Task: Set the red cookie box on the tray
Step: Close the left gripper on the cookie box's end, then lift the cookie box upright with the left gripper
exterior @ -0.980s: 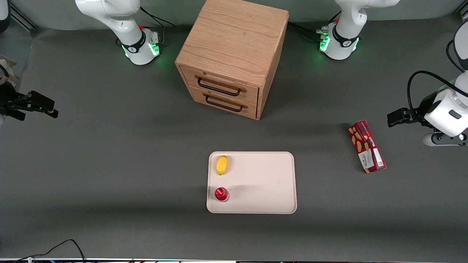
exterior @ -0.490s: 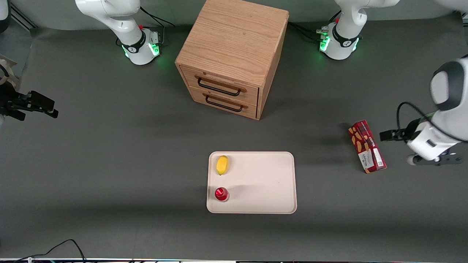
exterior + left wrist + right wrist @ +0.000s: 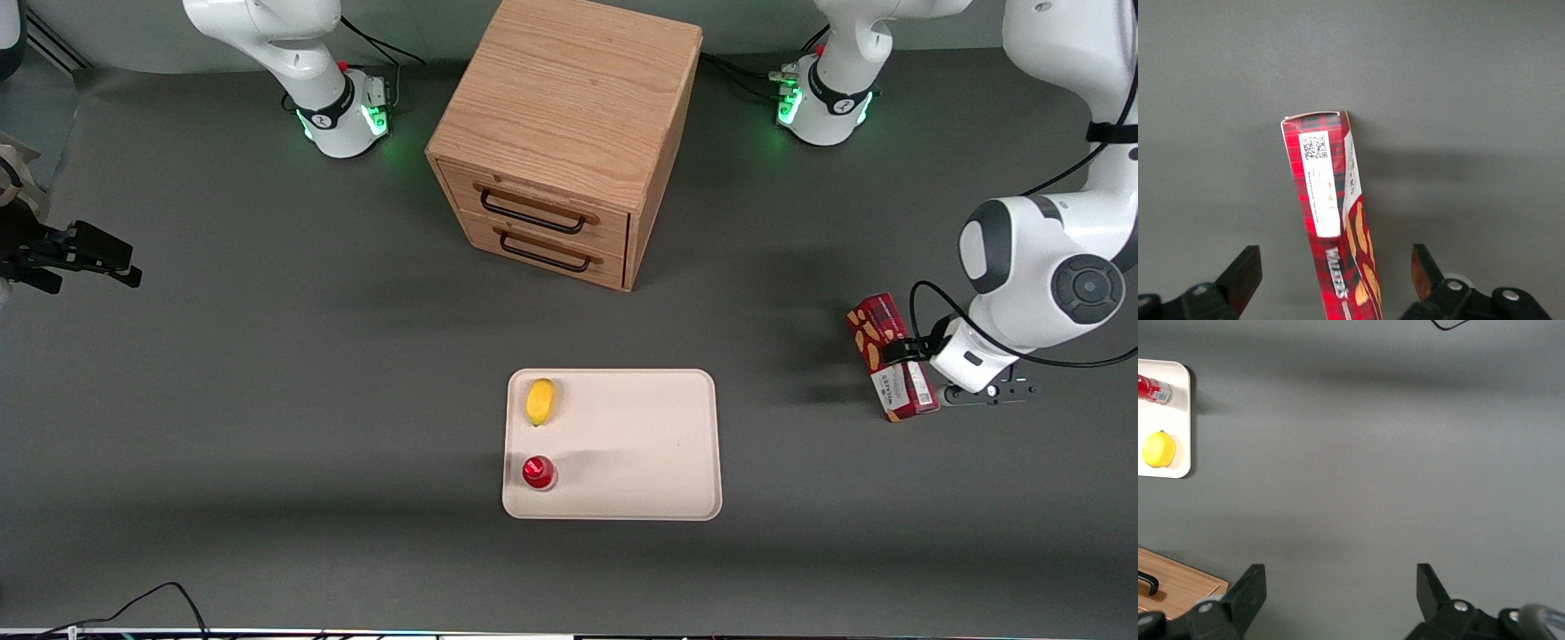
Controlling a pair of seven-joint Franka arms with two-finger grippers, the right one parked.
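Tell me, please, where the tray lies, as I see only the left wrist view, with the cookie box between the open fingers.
Observer: The tray lies toward the parked arm's end of the table from the cookie box, a little nearer to the front camera.
Operator: Is anything on it?
Observer: Yes, a lemon and a small red can sit along its edge toward the parked arm.
Operator: Does anything stand in the way?
Observer: Probably not. The drawer cabinet stands farther from the front camera than both the tray and the open end effector above the box.
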